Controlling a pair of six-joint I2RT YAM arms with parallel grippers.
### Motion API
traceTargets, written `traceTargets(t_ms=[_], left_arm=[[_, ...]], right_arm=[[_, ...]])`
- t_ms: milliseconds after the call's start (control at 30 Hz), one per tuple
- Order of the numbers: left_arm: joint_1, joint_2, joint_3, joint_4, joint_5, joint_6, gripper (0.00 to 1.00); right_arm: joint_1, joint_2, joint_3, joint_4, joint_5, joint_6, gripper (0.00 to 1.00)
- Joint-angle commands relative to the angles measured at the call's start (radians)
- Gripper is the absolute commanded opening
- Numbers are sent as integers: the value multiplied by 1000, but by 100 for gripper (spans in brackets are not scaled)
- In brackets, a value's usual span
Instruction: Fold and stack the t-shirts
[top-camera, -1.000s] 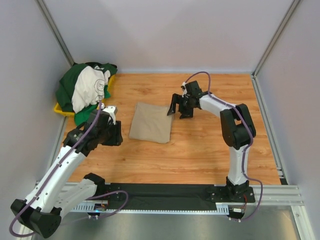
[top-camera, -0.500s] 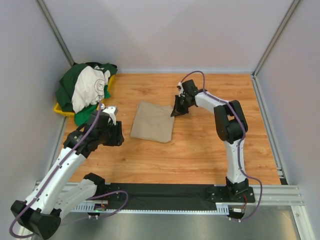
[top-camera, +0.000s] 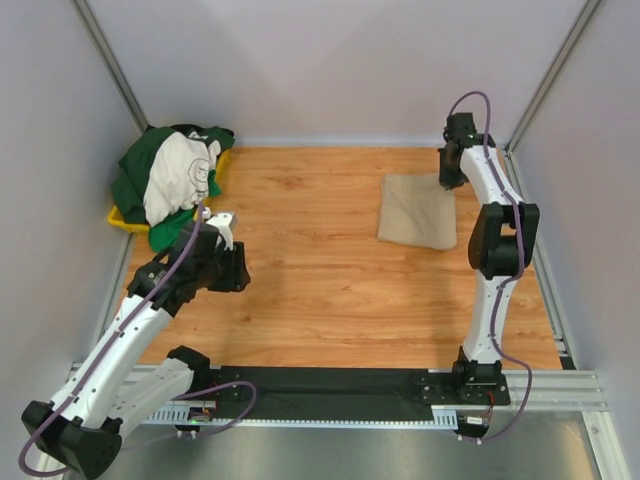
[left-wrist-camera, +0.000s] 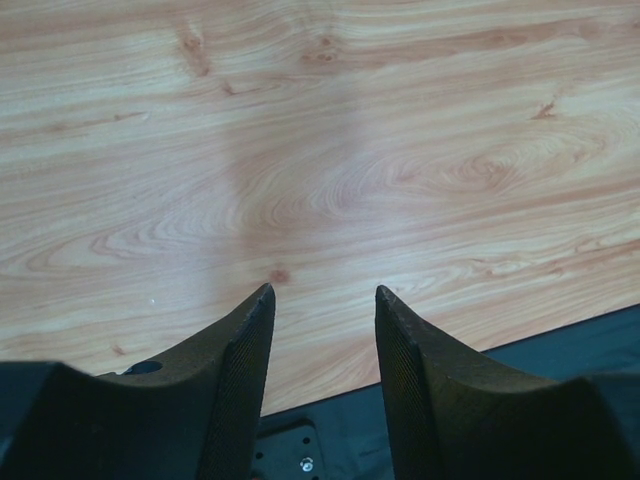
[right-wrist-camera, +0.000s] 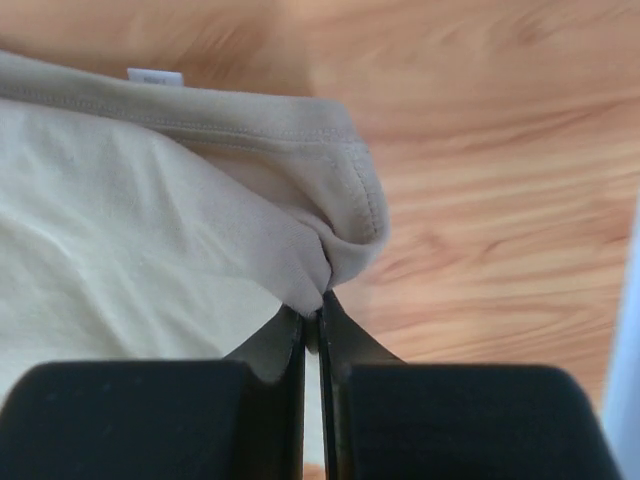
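Note:
The folded tan t-shirt (top-camera: 418, 211) lies at the far right of the table. My right gripper (top-camera: 449, 180) is shut on its far right corner; in the right wrist view the tan t-shirt (right-wrist-camera: 150, 220) bunches between the closed fingertips of the right gripper (right-wrist-camera: 320, 305). A heap of dark green, bright green and cream-white t-shirts (top-camera: 172, 180) sits at the far left. My left gripper (top-camera: 232, 268) hangs over bare wood near the left side; in the left wrist view the left gripper (left-wrist-camera: 322, 300) stands open with nothing between its fingers.
A yellow tray (top-camera: 128, 222) lies under the heap of shirts at the far left, against the left wall. Grey walls close the table on three sides. A black mounting rail (top-camera: 330, 385) runs along the near edge.
My right gripper shut on the tan t-shirt's corner and dragged it from the table's middle to the far right. The left arm barely moved.

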Motion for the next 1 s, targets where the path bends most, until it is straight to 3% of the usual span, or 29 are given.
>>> traceTargets(t_ms=[0,33,167,567,767,900,933,967], left_arm=[[-5,10,-4,27,18,3,52],[-5,13,-4,29,18,4,52],[-5,34,-5,29,15,3,52],[-5,106,-4,24,2,0,52],[-5,131,-2,21,-5,-3,51],[-5,140,0,20,-9,-3,51],[-5,142,1,20,-7,-3,51],[-5,142,1,20,-5,-2,51]], right_arm=[[-74,132,182,-38,179,-174,0],[-89,168,299,-31,190,-196,0],[-140,341,504,70,260,-300,0],[-171,527,551,704,409,-596,0],[-185,562,594,909,373,-595,1],[-192,573,601,971,402,-547,7],[-192,572,589,979,409,-541,12],[-192,561,577,976,408,-533,24]])
